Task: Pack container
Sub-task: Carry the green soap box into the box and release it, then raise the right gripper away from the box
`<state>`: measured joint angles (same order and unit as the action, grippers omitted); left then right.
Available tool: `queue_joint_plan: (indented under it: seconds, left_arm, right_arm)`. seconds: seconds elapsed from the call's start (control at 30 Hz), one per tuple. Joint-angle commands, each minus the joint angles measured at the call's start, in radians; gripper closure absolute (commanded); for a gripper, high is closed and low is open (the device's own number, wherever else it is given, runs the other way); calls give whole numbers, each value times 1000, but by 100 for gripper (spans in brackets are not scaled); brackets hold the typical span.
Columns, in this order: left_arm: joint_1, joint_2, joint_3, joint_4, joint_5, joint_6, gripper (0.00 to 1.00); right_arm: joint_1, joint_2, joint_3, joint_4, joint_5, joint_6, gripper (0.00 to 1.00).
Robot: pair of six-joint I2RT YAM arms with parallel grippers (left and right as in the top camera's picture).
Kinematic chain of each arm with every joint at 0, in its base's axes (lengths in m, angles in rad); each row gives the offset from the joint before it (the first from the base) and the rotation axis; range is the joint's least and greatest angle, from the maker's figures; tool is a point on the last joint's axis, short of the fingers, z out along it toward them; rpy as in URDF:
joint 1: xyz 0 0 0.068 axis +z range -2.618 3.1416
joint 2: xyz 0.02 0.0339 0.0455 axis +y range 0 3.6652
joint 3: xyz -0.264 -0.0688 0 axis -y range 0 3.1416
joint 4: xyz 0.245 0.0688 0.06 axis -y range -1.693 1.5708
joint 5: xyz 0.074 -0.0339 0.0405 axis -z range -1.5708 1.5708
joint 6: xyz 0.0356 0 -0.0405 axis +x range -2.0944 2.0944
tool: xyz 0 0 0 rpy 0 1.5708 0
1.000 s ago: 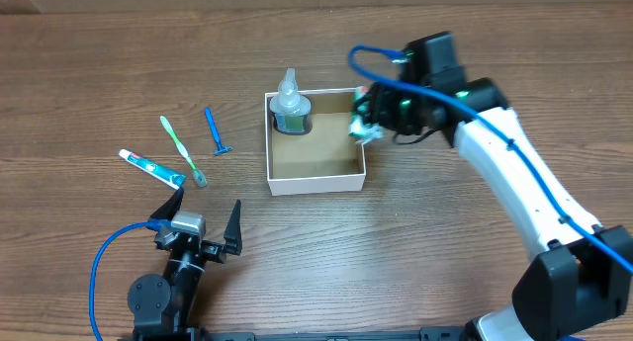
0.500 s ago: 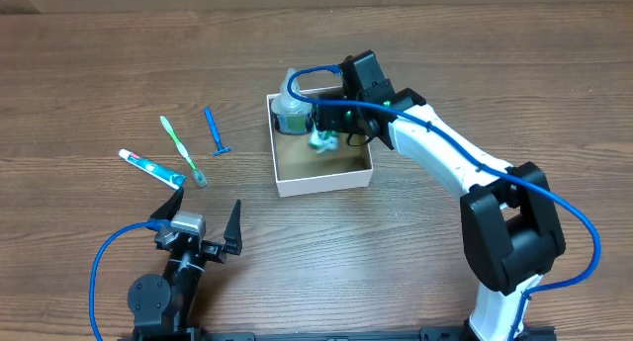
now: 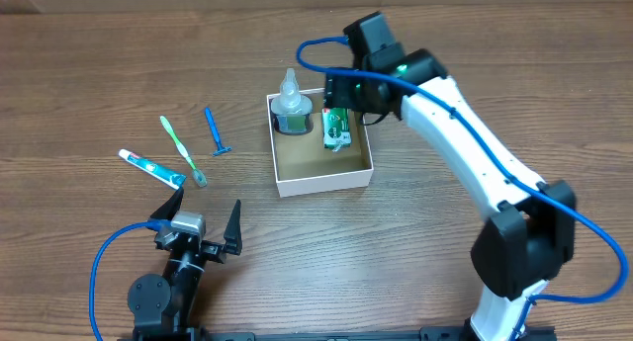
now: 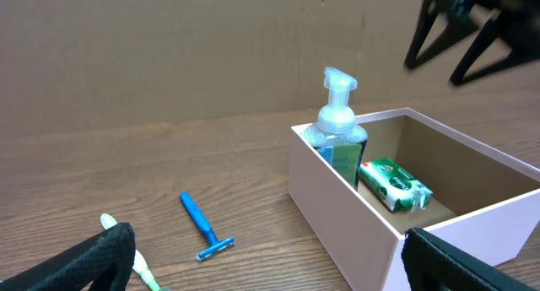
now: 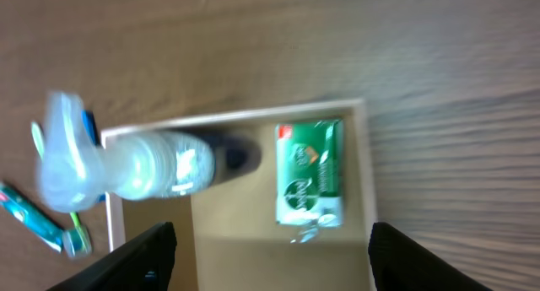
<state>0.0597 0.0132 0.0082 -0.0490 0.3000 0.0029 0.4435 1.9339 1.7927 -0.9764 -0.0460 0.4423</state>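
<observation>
The container [image 3: 321, 182] is a square white box with a brown inside, at the table's middle. In it stand a clear pump bottle [image 3: 290, 105] at the back left and a green soap packet [image 3: 337, 127] lying at the back right. My right gripper [image 3: 343, 88] is open and empty just above the box's back edge, over the packet [image 5: 309, 181]. My left gripper [image 3: 198, 224] is open and empty near the front edge. On the table left of the box lie a blue razor [image 3: 216, 131], a green toothbrush [image 3: 184, 151] and a toothpaste tube [image 3: 151, 168].
The box [image 4: 354, 207], bottle [image 4: 337, 135], packet [image 4: 395, 185] and razor [image 4: 202, 227] also show in the left wrist view. The right arm reaches over the table from the front right.
My right gripper carried the green soap packet into the box, let it go at the back right, and has risen back toward the box's rear edge. The left arm has not moved.
</observation>
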Motion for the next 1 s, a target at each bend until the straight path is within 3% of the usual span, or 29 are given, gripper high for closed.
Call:
queue_joint_plan:
  seconds: [0.0, 0.13, 0.4, 0.97]
  left_arm:
    - [7, -8, -3, 0, 4, -5, 0]
    - [7, -8, -3, 0, 4, -5, 0]
    - [7, -8, -3, 1, 4, -5, 0]
    - [7, -8, -3, 1, 4, -5, 0]
  right_arm:
    - [-106, -80, 133, -157, 160, 2, 15]
    - [-311, -88, 139, -256, 161, -6, 0]
    - [-566, -88, 139, -261, 158, -77, 0]
    - [-581, -88, 139, -278, 158, -76, 0]
